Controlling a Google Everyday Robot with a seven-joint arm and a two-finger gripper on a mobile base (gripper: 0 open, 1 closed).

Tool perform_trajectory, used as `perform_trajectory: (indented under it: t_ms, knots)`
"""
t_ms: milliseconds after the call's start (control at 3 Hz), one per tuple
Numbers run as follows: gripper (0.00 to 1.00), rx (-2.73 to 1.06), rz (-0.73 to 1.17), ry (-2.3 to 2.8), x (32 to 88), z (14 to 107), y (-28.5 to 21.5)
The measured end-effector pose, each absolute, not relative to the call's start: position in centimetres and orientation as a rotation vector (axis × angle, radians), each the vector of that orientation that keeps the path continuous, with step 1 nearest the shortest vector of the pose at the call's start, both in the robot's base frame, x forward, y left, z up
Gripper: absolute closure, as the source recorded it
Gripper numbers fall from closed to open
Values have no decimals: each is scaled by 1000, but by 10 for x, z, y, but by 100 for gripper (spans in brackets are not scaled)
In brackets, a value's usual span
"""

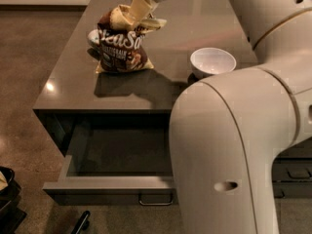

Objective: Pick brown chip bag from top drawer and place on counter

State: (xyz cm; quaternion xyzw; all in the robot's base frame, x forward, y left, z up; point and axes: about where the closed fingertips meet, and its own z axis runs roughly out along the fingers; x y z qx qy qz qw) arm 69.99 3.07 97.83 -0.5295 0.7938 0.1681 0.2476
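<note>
At 11 o'clock, the tool is releasing the brown chip bag, standing on the tabletop — placing.

Big white lettering on the brown chip bag, looks like "Sea So". Can't make out the smaller line under it. Gripper up at the bag's top.

End effector atop chip bag on counter; bowl right, top drawer below.
</note>
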Motion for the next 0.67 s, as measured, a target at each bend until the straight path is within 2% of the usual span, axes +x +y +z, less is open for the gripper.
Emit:
perform_trajectory:
  t_ms: [333,667]
  knots:
    - [0,-1299,353,2264,710,977,-19]
    - [0,-1299,353,2264,710,977,-19]
